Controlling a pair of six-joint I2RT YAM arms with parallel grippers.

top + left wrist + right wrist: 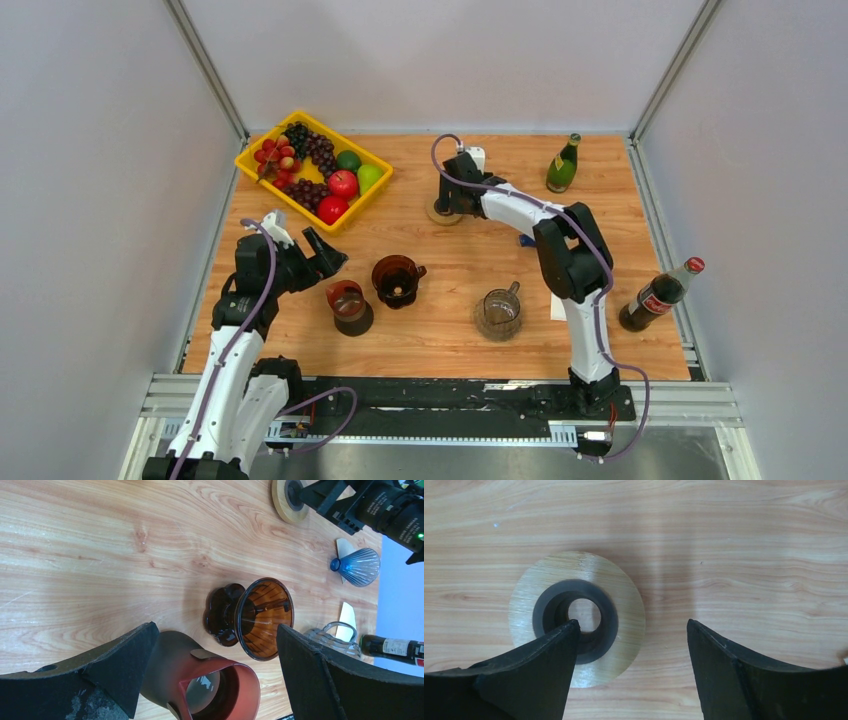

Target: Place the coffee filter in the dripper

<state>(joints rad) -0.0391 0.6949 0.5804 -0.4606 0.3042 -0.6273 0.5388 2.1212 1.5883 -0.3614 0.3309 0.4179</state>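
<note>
An amber-brown dripper (397,280) stands on the table; in the left wrist view (265,617) its empty cone shows. A blue ribbed dripper (359,566) lies further right, hidden under the right arm in the top view. A white paper filter (348,616) lies by the glass pitcher (499,313), and its corner shows in the top view (557,305). Another white piece (343,547) sits behind the blue dripper. My left gripper (325,258) (215,630) is open and empty, left of the brown dripper. My right gripper (445,195) (631,622) is open and empty.
A red-and-black cup (349,305) (210,680) stands just below my left gripper. A wooden disc with a dark ring (445,212) (576,617) lies under my right gripper. A yellow fruit basket (250,160) is at back left, a green bottle (562,165) at back right, a cola bottle (660,295) at right.
</note>
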